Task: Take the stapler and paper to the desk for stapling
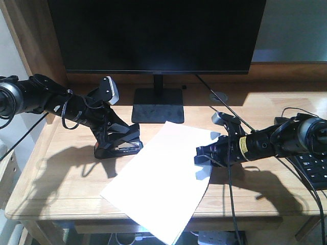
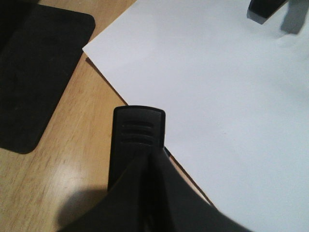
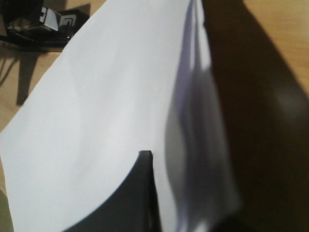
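Observation:
The black stapler [image 1: 121, 143], with an orange-red patch at its left end, rests on the desk [image 1: 61, 184] just left of the paper. My left gripper [image 1: 113, 133] is shut on it from above. In the left wrist view the ridged stapler [image 2: 139, 129] sticks out ahead of the left gripper [image 2: 150, 166], beside the paper's [image 2: 222, 96] edge. The white paper [image 1: 163, 173] lies slantwise mid-desk, its near corner past the front rim. My right gripper [image 1: 203, 161] is shut on its right edge. In the right wrist view one finger [image 3: 142, 193] lies on the paper [image 3: 96, 106], whose edge curls up.
A dark monitor [image 1: 153, 35] stands at the back on a black base [image 1: 157, 104], close behind the stapler. A keyboard [image 1: 314, 168] and cables lie at the right, under the right arm. A cable hole [image 1: 218, 95] is behind it. A power strip [image 1: 219, 237] sits below the desk.

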